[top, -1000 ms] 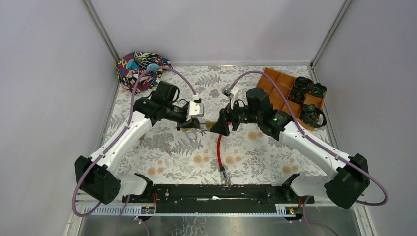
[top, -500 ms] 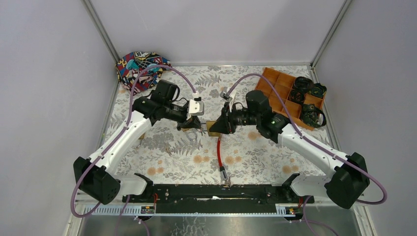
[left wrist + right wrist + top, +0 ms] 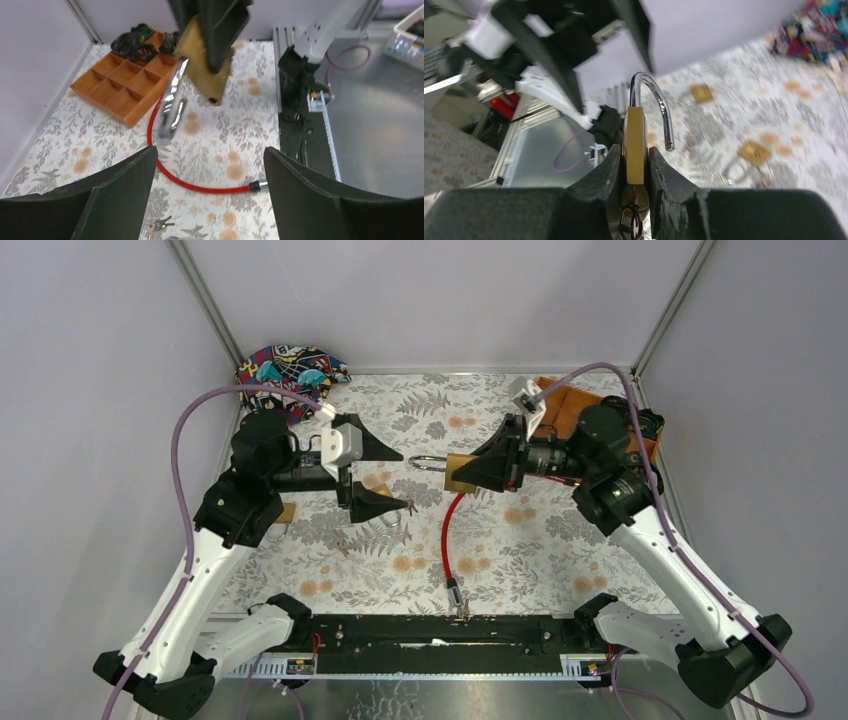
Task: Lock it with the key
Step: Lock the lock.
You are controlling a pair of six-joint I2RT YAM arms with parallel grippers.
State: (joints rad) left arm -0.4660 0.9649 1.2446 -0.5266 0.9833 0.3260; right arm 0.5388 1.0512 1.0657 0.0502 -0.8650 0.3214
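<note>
Though L hand (image 3: 400,478) wider, padlock (image 3: 456,470) higher.

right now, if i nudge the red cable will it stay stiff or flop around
Probably bendy: the red cable lies in a loose curve. Its smooth coating suggests it would slide rather than roll. The metal tip may drag behind.

White arms (image 3: 195,575), black wedge-fingered left gripper (image 3: 403,480) and right gripper (image 3: 465,472), purple cables (image 3: 185,430), perhaps a green light (image 3: 618,492)

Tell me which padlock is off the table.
The brass padlock clamped between the right gripper's fingers, its shackle swung open. The two other padlocks lie on the floral table.
</note>
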